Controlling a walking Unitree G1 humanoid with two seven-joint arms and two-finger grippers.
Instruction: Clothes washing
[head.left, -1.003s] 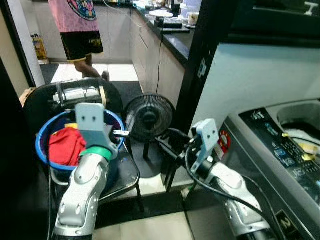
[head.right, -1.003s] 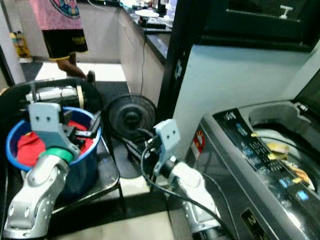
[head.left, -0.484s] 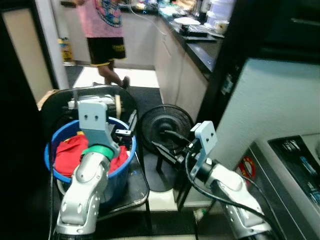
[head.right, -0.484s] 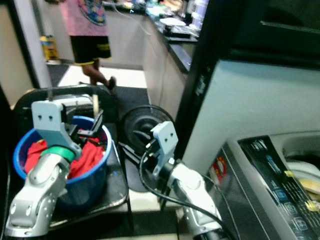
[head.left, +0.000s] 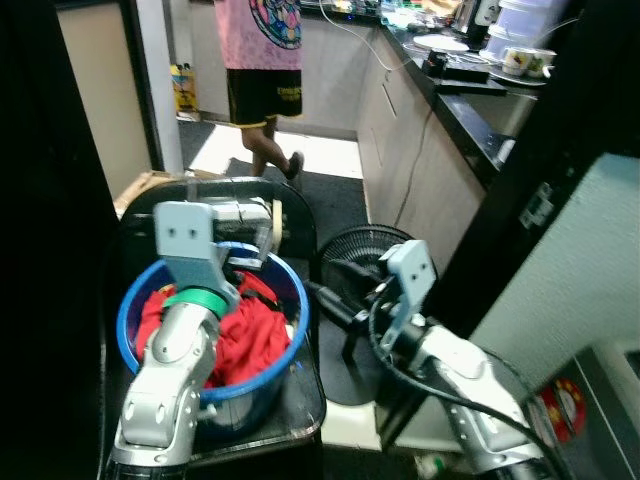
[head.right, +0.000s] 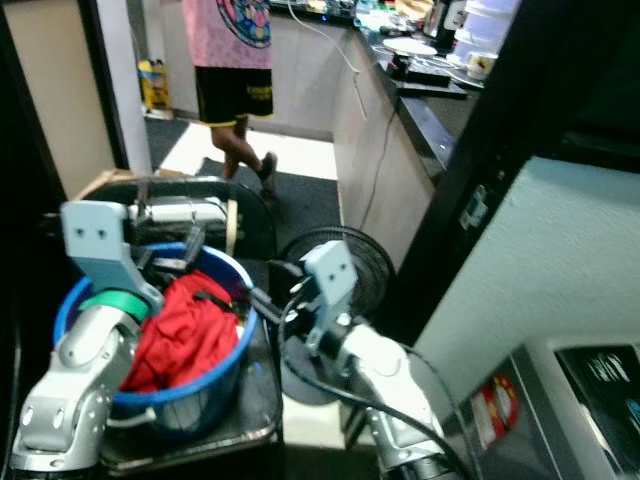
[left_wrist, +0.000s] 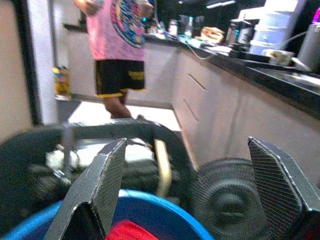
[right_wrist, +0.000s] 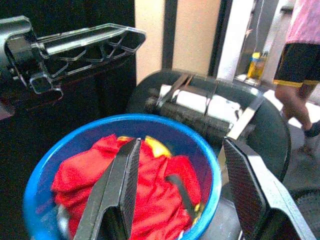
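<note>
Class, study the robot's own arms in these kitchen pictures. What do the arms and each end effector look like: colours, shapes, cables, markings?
Both arms are silver, rounded shells. The left arm wears a green band below a pale grey wrist block with two small holes. The right arm has black cables looping round it and a similar block. Each end effector, left and right, has two long black fingers with ribbed faces.

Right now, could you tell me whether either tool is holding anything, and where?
Nothing is held: the left tool and right tool are both open, the left one above the blue basin of red clothes and the right one to the right of it.

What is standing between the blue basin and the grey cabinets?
A black floor fan stands between the blue basin and the grey cabinets, as the left eye view shows.
</note>
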